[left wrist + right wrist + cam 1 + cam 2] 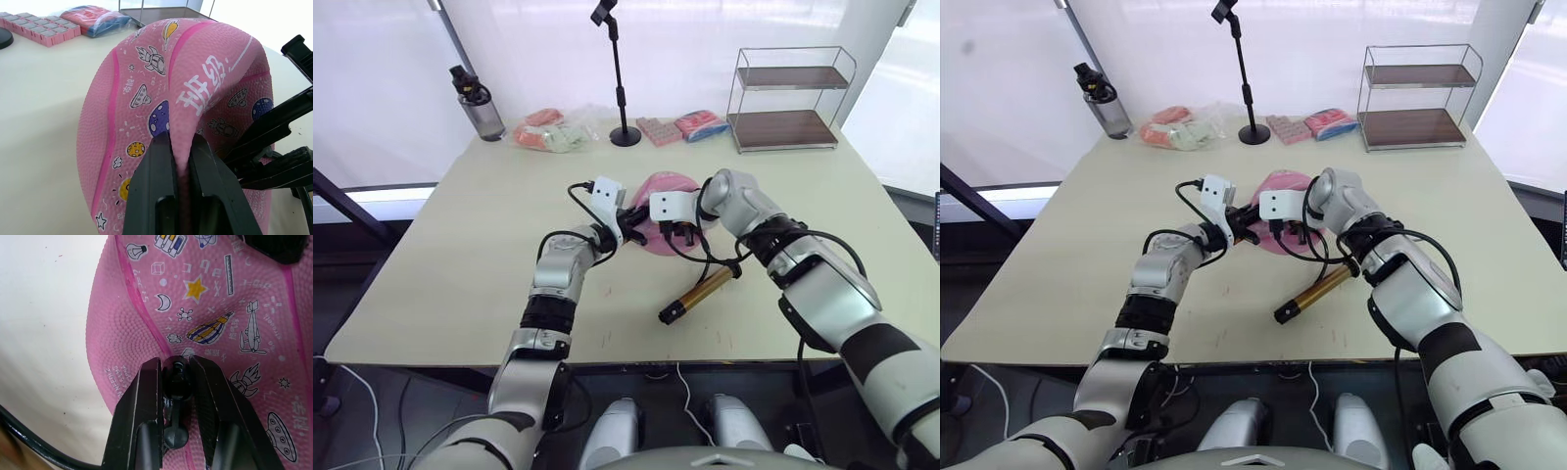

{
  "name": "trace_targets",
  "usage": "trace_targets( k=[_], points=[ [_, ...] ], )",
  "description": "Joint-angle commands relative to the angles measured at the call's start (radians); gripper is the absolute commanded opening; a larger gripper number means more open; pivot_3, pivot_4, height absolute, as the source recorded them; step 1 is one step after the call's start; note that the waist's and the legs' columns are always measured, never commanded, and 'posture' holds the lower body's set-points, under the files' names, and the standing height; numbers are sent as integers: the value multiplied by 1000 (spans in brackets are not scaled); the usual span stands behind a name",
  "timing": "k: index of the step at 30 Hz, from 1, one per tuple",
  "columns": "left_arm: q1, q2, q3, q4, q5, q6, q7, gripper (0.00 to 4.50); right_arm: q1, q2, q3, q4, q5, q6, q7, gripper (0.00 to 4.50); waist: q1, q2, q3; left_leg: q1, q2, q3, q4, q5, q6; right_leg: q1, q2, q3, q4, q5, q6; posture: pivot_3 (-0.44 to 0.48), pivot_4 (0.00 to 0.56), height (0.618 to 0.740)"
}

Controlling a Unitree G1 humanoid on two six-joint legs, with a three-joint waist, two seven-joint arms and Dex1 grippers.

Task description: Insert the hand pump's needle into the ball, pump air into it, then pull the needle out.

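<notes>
Ball (668, 186), pink with cartoon rockets, planets and white lettering, sits near the middle of the table (450, 264), a little toward the far edge, soft and partly collapsed; the left gripper (180, 161) is clamped on a pinched fold of its skin, both black fingers pressed against the pink rubber; the right gripper (180, 382) is closed on the black fitting at the hose tip, where the needle (178, 366) meets the ball's surface, though whether the pin has entered cannot be told; the two grippers meet at the ball's near side, just beside each other; the hand pump (703, 291), a gold-bronze cylinder with black ends, lies on the table nearer the front edge, angled, with its thin black hose (690, 257) curling up to the right gripper; along the far edge stand a dark water bottle (480, 106) at the left corner, pink and green packets (553, 134), a black stand (620, 83), a tray of pink blocks (658, 129), a red and blue packet (701, 124) and a two-tier wire shelf (788, 98) toward the right corner.
</notes>
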Motion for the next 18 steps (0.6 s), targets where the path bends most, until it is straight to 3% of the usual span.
trace_targets(
  k=[1, 18],
  points=[
    [42, 2, -43, 77, 21, 59, -13, 0, 54, -60, 54, 89, -83, 28, -24, 359, 1, 0, 0, 0, 0, 0, 0, 0, 0, 0, 0, 0, 0, 0, 0, 0, 150, 731],
    [43, 10, -40, 77, 21, 54, -13, 0, 66, -45, -13, 76, -28, -20, -79, 359, 0, 0, 1, 0, 0, -1, -2, 0, 0, 0, -1, 0, -1, -1, 0, 0, 150, 731]
  ],
)
